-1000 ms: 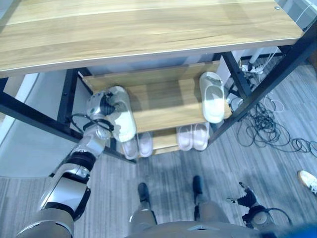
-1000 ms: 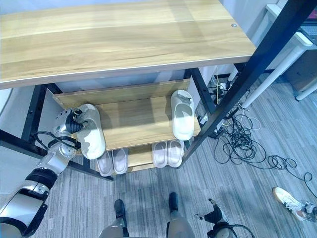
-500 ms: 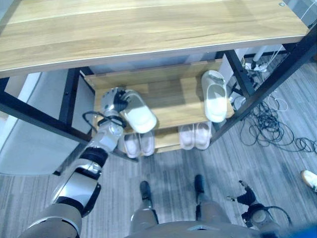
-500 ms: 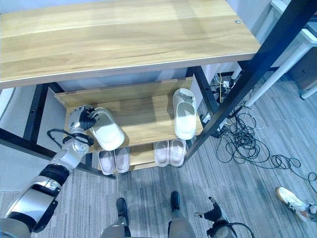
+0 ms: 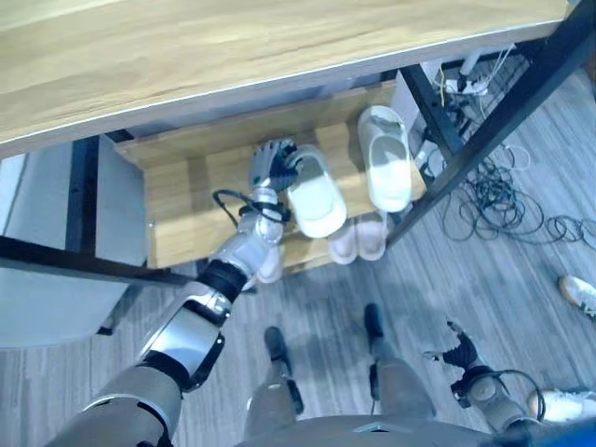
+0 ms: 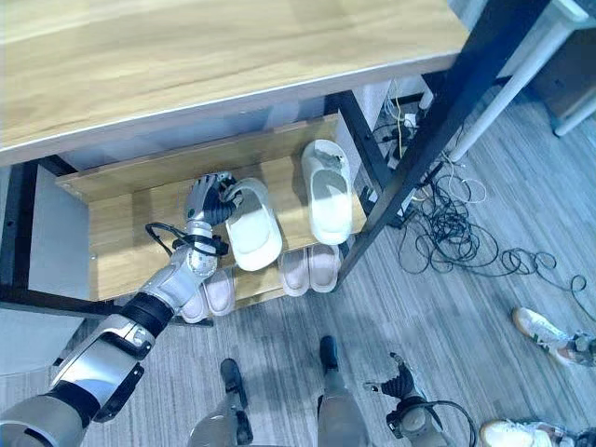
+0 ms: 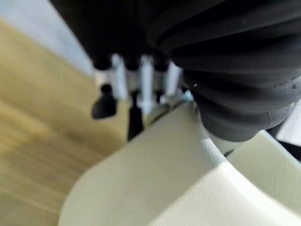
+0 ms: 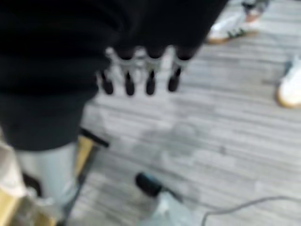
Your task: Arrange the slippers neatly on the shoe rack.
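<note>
Slipper [image 6: 251, 233] smooth matt, prob. foam; shelf [image 6: 130, 233] wood-grain; frame [image 6: 438, 121] black metal.

left robot hand [image 5: 271, 168] curled, right robot hand [image 6: 406, 386] hanging relaxed.

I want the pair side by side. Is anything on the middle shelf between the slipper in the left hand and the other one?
Nothing visible: only bare wooden shelf separates the held cream slipper in the left hand from the matching cream slipper.

The left hand [image 6: 209, 197] has carried its cream slipper [image 6: 251, 226] along the middle shelf [image 6: 121, 237]. It now sits just beside the other slipper [image 6: 328, 192].
</note>
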### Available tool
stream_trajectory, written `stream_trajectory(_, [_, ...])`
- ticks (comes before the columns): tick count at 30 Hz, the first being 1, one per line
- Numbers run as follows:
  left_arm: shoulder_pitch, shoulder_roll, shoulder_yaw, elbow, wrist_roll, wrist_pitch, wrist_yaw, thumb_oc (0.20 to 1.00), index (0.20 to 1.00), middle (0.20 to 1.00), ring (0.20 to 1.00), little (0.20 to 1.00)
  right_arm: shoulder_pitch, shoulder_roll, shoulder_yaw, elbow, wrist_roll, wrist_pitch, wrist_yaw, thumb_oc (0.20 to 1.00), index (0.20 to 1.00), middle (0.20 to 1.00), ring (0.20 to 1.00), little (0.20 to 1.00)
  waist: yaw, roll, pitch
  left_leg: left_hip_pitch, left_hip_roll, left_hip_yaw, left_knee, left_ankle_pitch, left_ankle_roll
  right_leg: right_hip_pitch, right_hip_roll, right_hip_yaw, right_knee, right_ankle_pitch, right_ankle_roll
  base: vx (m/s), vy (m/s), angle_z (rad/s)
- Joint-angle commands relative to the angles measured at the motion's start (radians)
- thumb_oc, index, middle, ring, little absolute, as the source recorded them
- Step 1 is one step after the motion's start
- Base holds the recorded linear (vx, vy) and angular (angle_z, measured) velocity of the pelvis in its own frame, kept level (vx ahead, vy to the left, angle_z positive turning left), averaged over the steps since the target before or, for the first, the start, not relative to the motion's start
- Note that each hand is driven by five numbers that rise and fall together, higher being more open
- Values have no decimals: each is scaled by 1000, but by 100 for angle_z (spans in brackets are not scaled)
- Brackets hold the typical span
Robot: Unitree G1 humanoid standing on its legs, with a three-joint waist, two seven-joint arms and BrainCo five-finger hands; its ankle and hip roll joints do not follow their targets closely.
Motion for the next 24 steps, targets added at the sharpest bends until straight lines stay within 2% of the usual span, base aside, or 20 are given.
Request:
stream_trajectory(1, [-117, 6, -15, 68, 20, -24, 11, 200, 200, 200, 200, 200, -65, -59, 21, -41, -3, -9, -39, 1000, 1000, 1000, 1000, 1000, -7, 23, 61, -18, -6, -55, 14, -35, -4, -36, -27, -7, 81, -116, 41, 15, -27, -18])
stream_trajectory(7, [-170, -10, -33, 148, 4, -19, 28, 200, 200, 200, 200, 200, -79, -64, 30, -27, 2, -13, -55, 1000, 1000, 1000, 1000, 1000, -25, 29, 68, -24, 3, -39, 14, -32, -7, -62, -21, 10, 91, -114, 39, 9, -32, -10])
stream_trajectory(17, [-246, -34, -59, 170, 2, -14, 33, 200, 200, 200, 200, 200, -87, -60, 44, -14, 10, -17, -68, 1000, 1000, 1000, 1000, 1000, -42, 33, 79, -33, 17, -27, 14, -27, -11, -96, -10, 27, 108, -118, 34, 7, -32, -8])
stream_trajectory(24, [-270, -90, -62, 216, -23, -11, 46, 200, 200, 200, 200, 200, -103, -52, 62, -4, 15, -19, -75, 1000, 1000, 1000, 1000, 1000, -53, 41, 84, -40, 20, -21, 14, -27, -13, -113, -6, 38, 112, -115, 32, 0, -2, -1])
